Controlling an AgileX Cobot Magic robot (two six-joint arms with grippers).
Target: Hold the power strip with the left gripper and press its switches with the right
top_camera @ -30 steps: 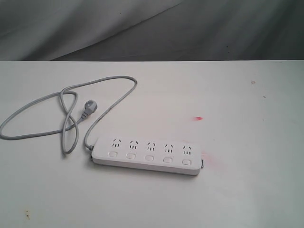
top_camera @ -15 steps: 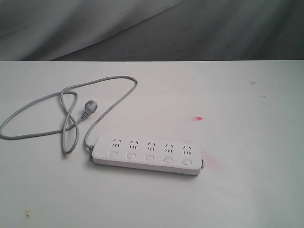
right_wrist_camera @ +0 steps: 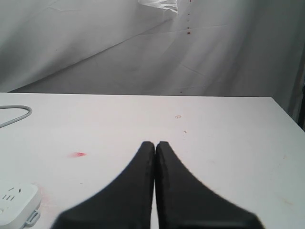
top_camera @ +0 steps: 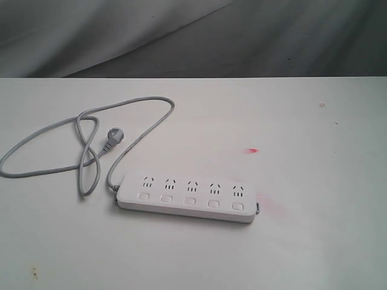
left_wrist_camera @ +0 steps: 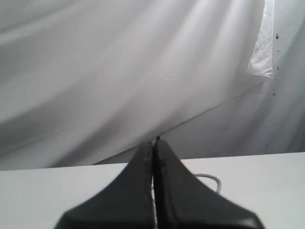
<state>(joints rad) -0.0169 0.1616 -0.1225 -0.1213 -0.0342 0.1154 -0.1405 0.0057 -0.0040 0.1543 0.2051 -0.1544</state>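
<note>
The white power strip (top_camera: 187, 198) lies flat on the white table, its row of square switches (top_camera: 190, 200) below the sockets. One end of the power strip (right_wrist_camera: 14, 204) shows in the right wrist view. Its grey cord (top_camera: 72, 139) loops off to the left and ends in a plug (top_camera: 111, 139); a bend of the cord (left_wrist_camera: 212, 180) shows behind the left fingers. My left gripper (left_wrist_camera: 154, 143) is shut with nothing in it, above the table. My right gripper (right_wrist_camera: 155, 145) is also shut and empty, away from the strip. Neither arm appears in the exterior view.
A red mark (top_camera: 253, 150) sits on the table behind the strip, with a fainter pink smear (top_camera: 271, 205) by the strip's right end. A grey cloth backdrop (top_camera: 193, 36) hangs behind the table's far edge.
</note>
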